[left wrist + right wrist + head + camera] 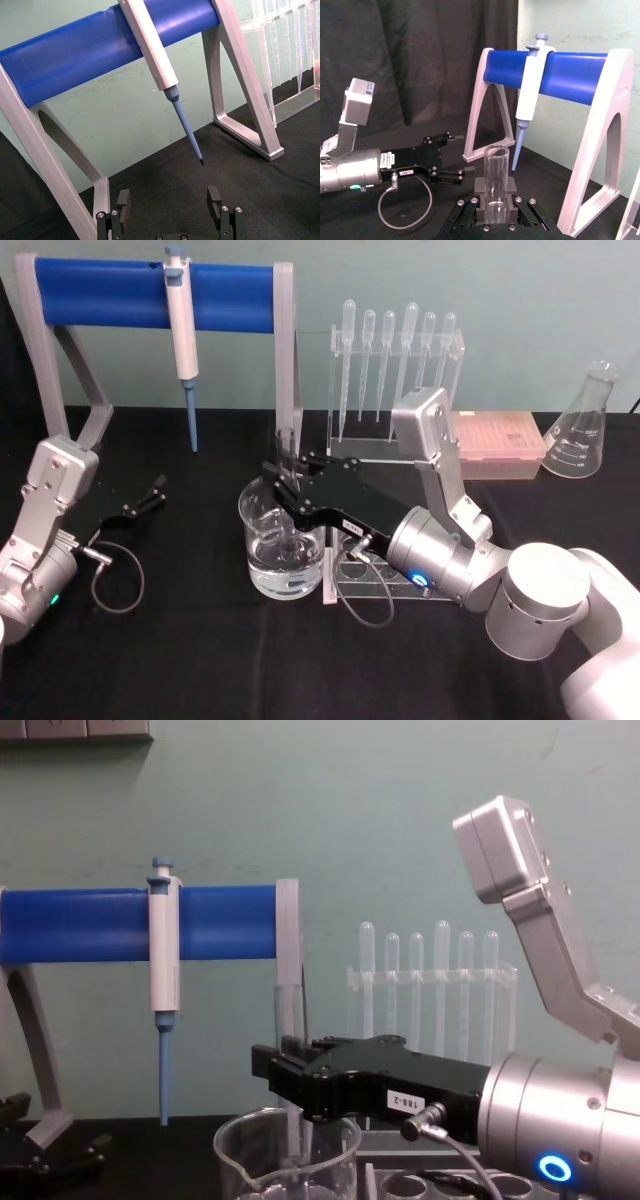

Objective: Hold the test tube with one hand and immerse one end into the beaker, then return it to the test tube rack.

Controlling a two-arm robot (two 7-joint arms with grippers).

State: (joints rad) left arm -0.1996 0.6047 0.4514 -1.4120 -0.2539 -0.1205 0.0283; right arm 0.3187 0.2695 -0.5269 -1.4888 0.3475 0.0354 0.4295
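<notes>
Right gripper (283, 483) jaws clamped on upright test tube (287, 452) — lower end down inside beaker (285, 558). Left gripper (155, 490) parked on worktop (200, 660), jaws open.

A laboratory bench, set up for liquid handling.

A white-and-blue pipettor (182, 315) hangs on a blue-barred stand (105, 292); a clear rack of bulb-topped pipettes (395, 360) stands just behind the right gripper (285, 483), a conical flask (584, 425) well off to its right, a water-filled beaker (284, 550) directly beneath it, all on black cloth.
</notes>
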